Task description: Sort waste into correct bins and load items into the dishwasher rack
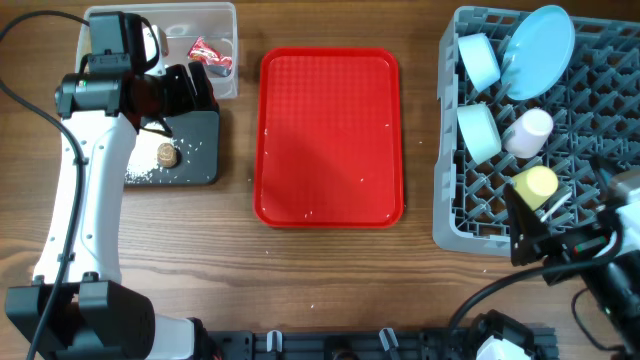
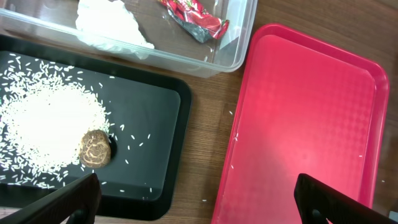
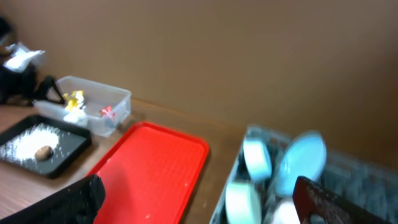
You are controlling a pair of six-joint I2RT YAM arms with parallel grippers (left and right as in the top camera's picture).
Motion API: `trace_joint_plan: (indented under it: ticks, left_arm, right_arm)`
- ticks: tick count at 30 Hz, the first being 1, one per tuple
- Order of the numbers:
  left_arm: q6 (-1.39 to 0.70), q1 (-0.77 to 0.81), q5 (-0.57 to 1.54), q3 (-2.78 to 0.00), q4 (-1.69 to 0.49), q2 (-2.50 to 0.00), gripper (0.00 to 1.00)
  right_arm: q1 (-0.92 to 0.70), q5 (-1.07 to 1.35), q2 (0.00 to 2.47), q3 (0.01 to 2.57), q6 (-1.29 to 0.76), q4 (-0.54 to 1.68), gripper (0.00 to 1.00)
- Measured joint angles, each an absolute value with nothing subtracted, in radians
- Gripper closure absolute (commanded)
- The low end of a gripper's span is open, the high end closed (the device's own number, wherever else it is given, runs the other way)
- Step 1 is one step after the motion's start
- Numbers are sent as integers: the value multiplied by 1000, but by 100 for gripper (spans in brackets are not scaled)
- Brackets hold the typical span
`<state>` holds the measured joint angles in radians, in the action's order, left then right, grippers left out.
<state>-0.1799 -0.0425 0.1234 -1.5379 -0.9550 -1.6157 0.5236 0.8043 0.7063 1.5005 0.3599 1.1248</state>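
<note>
The grey dishwasher rack (image 1: 590, 120) on the right holds a light-blue plate (image 1: 540, 50), two light-blue bowls (image 1: 480, 60) (image 1: 480, 132), a pink cup (image 1: 527, 130), a yellow cup (image 1: 535, 185) and a white spoon (image 1: 557, 207). At the far left, the clear tub (image 2: 236, 37) contains a red wrapper (image 2: 196, 18), a white tissue (image 2: 112, 25) and a yellow wrapper (image 3: 74, 99). Rice (image 2: 50, 124) and a brown food piece (image 2: 95, 149) lie in the black tray (image 2: 149, 124). My left gripper (image 2: 199, 205) hangs open above that tray's right edge. Open and empty, my right gripper (image 3: 199, 205) is high over the rack.
A flat red serving tray (image 1: 330, 135) lies in the middle of the wooden table with a few stray rice grains on it. More grains are scattered on the wood beside it. The left arm (image 1: 75, 200) stretches along the table's left side.
</note>
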Motion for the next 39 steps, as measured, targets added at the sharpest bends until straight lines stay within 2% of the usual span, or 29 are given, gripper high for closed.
trace_joint_plan:
  ticks: [5, 7, 9, 10, 13, 16, 20, 26, 29, 39]
  left_arm:
    - [-180, -43, 123, -1538, -956, -1616, 0]
    - [-180, -43, 124, -1538, -955, -1617, 0]
    - [-180, -43, 124, -1538, -955, -1617, 0]
    - [-180, -43, 123, -1538, -955, -1617, 0]
    - [-180, -43, 123, -1538, -955, -1618, 0]
    - [-180, -43, 123, -1538, -955, -1618, 0]
    - [-180, -43, 124, -1538, -955, -1618, 0]
    - [-180, -43, 123, -1538, -954, -1619, 0]
    - [-179, -43, 123, -1538, -954, -1619, 0]
    - [-179, -43, 123, -1538, -954, -1619, 0]
  right_arm:
    - [524, 903, 707, 1356, 428, 1015, 0]
    - [498, 893, 691, 1231, 389, 874, 0]
    - [361, 789, 643, 1052, 295, 669, 0]
    - [220, 677, 596, 945, 211, 563, 0]
    - [8, 434, 496, 727, 73, 331, 0]
    - [-22, 297, 438, 491, 4, 123, 0]
    - [-23, 215, 255, 226, -96, -12, 0]
    - [-24, 164, 55, 21, -161, -68, 0]
    - [-24, 148, 30, 6, -154, -6, 0]
    - [-24, 147, 19, 6, -145, -8, 0]
